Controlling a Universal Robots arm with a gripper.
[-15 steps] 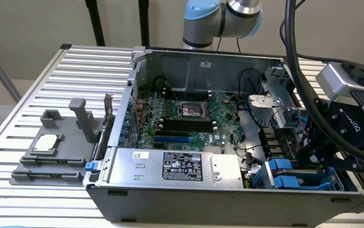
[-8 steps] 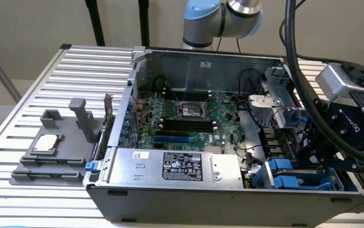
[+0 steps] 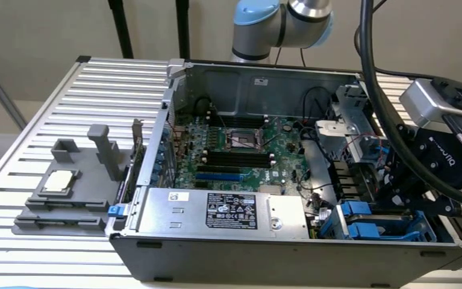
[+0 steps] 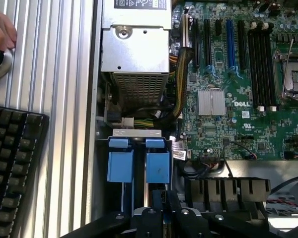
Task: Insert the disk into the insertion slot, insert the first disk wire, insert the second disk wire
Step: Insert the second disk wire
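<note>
The insertion slot point(image 3: 369, 221), a dark metal bay with bright blue rails and tabs point(image 4: 139, 159), sits in the case corner at the exterior view's lower right. My gripper point(image 3: 401, 201) hangs just above this bay, on a black wrist with thick cables. In the wrist view its dark fingers point(image 4: 158, 204) stand close together, right by the two blue tabs. I cannot tell whether anything is pinched between them. The disk's labelled face is hidden. Thin loose wires point(image 4: 208, 167) lie beside the bay.
A silver power-supply box point(image 3: 214, 211) fills the case front beside the bay, and the green motherboard point(image 3: 239, 150) lies behind it. A grey fixture holding a small chip point(image 3: 58, 180) stands outside at the exterior view's left. A keyboard point(image 4: 15, 163) and a person's hand point(image 4: 0, 37) are close by.
</note>
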